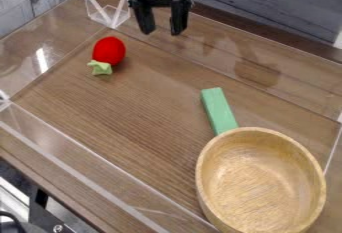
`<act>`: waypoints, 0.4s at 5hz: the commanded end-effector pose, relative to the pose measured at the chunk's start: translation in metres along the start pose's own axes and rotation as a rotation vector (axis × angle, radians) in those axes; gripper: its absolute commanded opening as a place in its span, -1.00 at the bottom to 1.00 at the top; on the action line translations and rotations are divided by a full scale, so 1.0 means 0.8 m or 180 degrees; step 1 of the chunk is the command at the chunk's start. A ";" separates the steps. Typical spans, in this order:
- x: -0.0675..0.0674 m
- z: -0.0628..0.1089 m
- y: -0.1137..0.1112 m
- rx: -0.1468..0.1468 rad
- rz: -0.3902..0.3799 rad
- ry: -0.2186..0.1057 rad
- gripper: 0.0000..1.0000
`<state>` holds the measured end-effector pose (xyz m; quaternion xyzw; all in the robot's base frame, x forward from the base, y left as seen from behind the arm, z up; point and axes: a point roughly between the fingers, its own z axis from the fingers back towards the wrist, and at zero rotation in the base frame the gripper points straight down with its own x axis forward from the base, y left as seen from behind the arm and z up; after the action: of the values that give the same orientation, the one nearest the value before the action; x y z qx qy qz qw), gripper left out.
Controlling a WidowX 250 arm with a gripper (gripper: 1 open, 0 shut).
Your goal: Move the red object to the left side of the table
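The red object [108,52], a small strawberry-like toy with a pale green leafy base, lies on the brown wood-grain table [147,117] toward its left part. My gripper [159,25] hangs at the top of the view, up and to the right of the toy and apart from it. Its two dark fingers [143,17] are spread, so it is open, with nothing between them.
A flat green rectangular block [218,110] lies right of centre. A round light wooden bowl [261,183] stands at the lower right. Low clear acrylic walls [40,52] border the tabletop, with a folded clear corner piece [107,10] at the back left.
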<state>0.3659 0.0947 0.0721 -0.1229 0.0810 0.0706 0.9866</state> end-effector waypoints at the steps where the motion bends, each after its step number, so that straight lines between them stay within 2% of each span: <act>1: 0.003 0.022 -0.003 0.0106 -0.0010 -0.0181 1.00; 2: 0.005 0.025 -0.001 0.0149 0.0002 -0.0205 1.00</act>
<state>0.3660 0.0993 0.0705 -0.1075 0.0799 0.0763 0.9880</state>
